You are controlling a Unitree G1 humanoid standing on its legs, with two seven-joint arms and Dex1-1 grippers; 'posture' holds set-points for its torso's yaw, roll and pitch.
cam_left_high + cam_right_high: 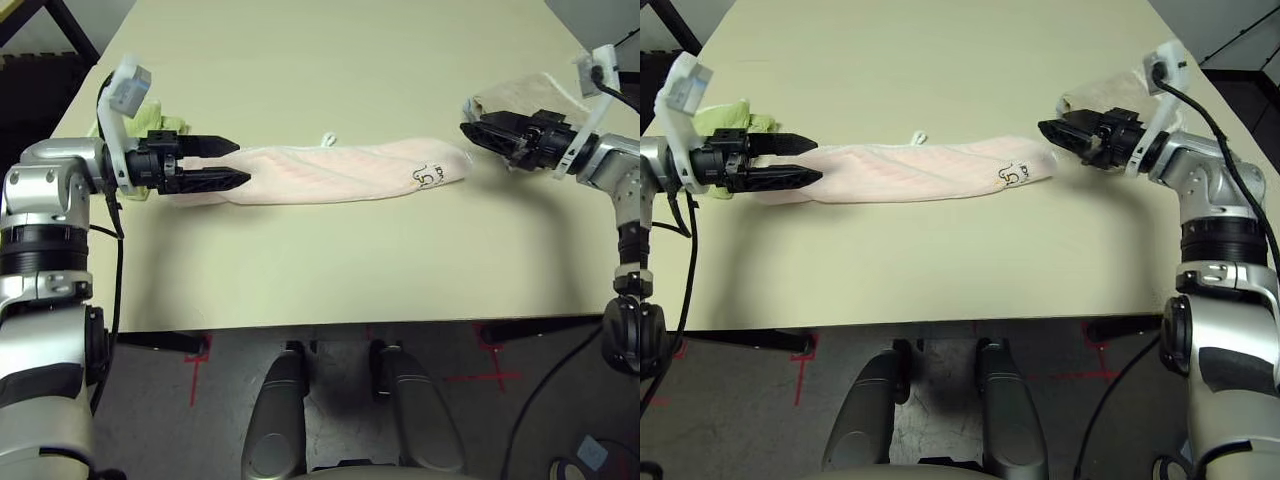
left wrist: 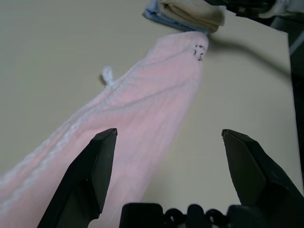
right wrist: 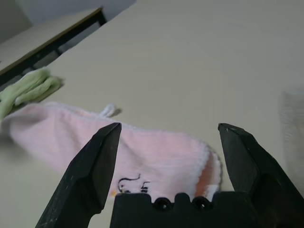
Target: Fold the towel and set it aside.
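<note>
The left claw (image 1: 238, 162) covers the pink towel's (image 1: 340, 172) near end; behind it, the green towel (image 1: 165, 113) is mostly hidden. The embroidered mark (image 1: 428, 176) is unreadable.

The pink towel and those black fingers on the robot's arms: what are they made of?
The pink towel looks like soft terry cloth: matte, ribbed pile, white scalloped trim, a dark stitched mark. The fingers look like hard black plastic, smooth with a faint sheen, though coated metal cannot be ruled out. Both the left gripper and the right gripper have them spread.
</note>
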